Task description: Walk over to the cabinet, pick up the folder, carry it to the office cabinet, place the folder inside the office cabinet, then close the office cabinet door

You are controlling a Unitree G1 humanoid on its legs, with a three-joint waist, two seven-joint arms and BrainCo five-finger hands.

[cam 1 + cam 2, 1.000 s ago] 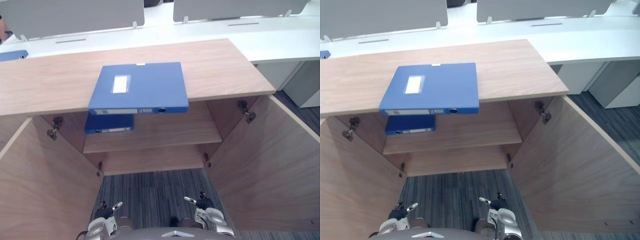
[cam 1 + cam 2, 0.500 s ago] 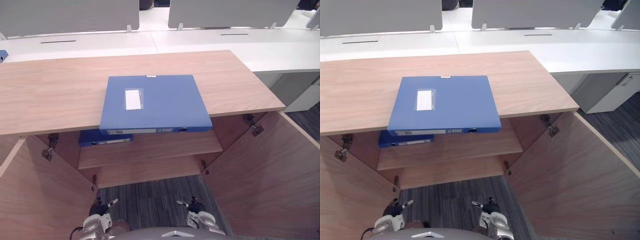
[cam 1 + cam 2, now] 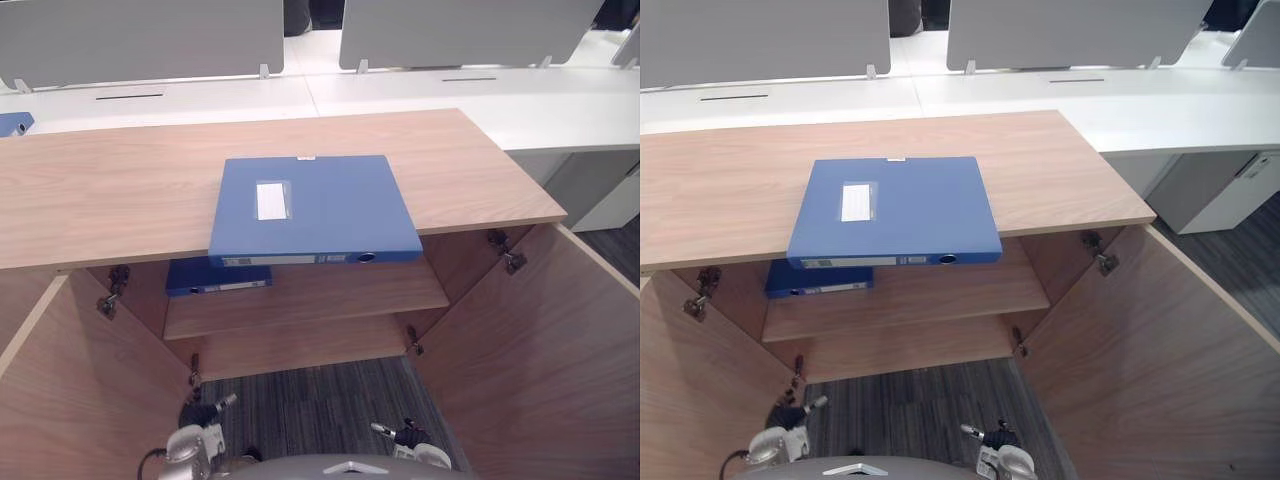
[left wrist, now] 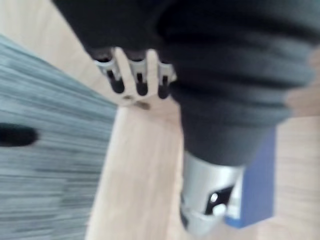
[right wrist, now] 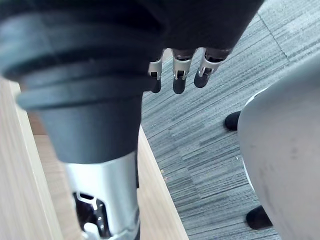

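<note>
So the blue folder (image 3: pixel 315 205) is lying flat on the wooden cabinet top (image 3: pixel 100 190), label up. Its spine runs along the near edge and pokes out a bit past it, over the open cabinet. Its long axis goes left to right, so the spine faces the robot square on. Both hands sit low and near, over the carpet (image 3: pixel 300 400) in front of the cabinet: the left hand (image 3: pixel 198 415) off to the left, the right hand (image 3: pixel 408 437) off to the right. In the wrist views the left hand's fingers (image 4: pixel 136 75) and the right hand's fingers (image 5: pixel 180 75) hang loose and fairly straight, with nothing in either of them. The folder is up and to the far side of both hands, and it sits pretty much midway between them, so neither hand looks clearly nearer. But the top folder probably stays put for now, and the left hand goes out to the open left door. The left door (image 3: pixel 70 400) and right door (image 3: pixel 540 340) are swung open on either side of the hands. There's also a second blue folder (image 3: pixel 215 277) on the left end of the shelf (image 3: pixel 330 295) inside, just below the top one, and it's easy to mix them up.
</note>
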